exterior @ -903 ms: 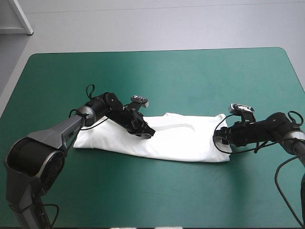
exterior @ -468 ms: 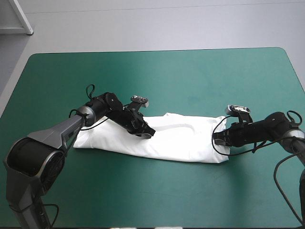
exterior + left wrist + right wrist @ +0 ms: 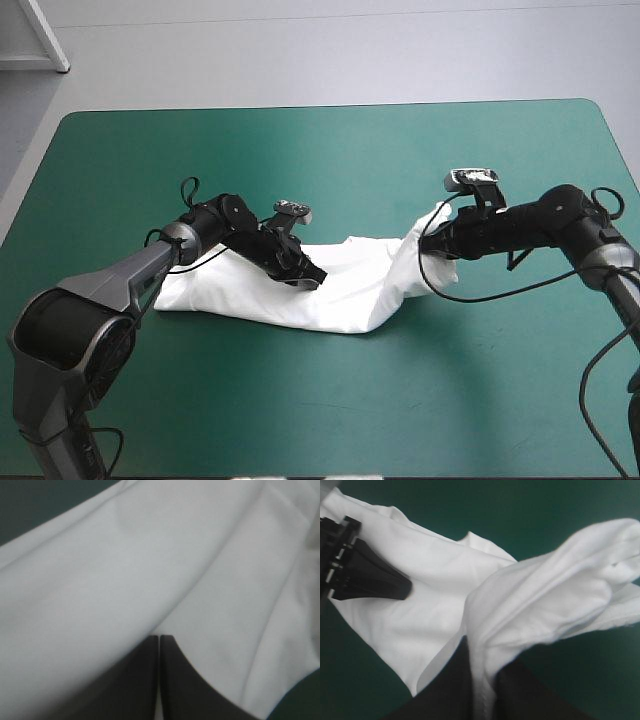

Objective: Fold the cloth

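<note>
The broad table with its teal-green cover point(image 3: 330, 170) carries the white short-sleeved T-shirt point(image 3: 340, 295), a long folded band lying crosswise about the middle. Its left part lies flat. Its right end is raised off the cover and bent back toward the middle, pinched between the closed black fingers of the right gripper point(image 3: 432, 247). The left gripper point(image 3: 312, 277) rests tip-down on the band's left half, fingers pressed together; whether any cloth sits between them I can't make out.
</note>
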You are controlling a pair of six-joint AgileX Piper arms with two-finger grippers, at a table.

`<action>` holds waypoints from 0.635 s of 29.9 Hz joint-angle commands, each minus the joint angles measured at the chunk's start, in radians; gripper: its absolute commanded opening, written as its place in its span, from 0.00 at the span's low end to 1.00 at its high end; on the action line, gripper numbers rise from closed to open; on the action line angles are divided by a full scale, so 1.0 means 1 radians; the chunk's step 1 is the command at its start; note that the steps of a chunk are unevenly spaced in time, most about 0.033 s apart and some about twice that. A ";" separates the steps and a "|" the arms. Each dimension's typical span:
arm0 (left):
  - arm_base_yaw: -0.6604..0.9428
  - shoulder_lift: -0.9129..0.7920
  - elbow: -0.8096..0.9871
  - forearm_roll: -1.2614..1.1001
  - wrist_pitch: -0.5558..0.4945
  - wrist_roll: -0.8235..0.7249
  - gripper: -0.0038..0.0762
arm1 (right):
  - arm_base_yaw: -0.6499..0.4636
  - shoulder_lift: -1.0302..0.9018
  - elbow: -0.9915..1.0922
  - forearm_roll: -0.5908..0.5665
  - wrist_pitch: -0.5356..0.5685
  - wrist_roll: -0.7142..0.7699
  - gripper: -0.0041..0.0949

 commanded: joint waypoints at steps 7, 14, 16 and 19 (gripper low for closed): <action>-0.001 -0.133 -0.022 0.069 -0.081 -0.014 0.07 | 0.146 -0.018 -0.217 -0.012 -0.010 0.120 0.04; 0.015 -0.356 -0.080 0.490 -0.015 -0.261 0.07 | 0.261 0.054 -0.365 -0.032 -0.010 0.168 0.04; 0.041 -0.415 -0.099 0.580 0.020 -0.307 0.07 | 0.295 0.088 -0.418 -0.039 -0.008 0.185 0.04; 0.102 -0.525 -0.137 0.664 0.083 -0.345 0.07 | 0.352 0.156 -0.506 -0.043 0.004 0.199 0.04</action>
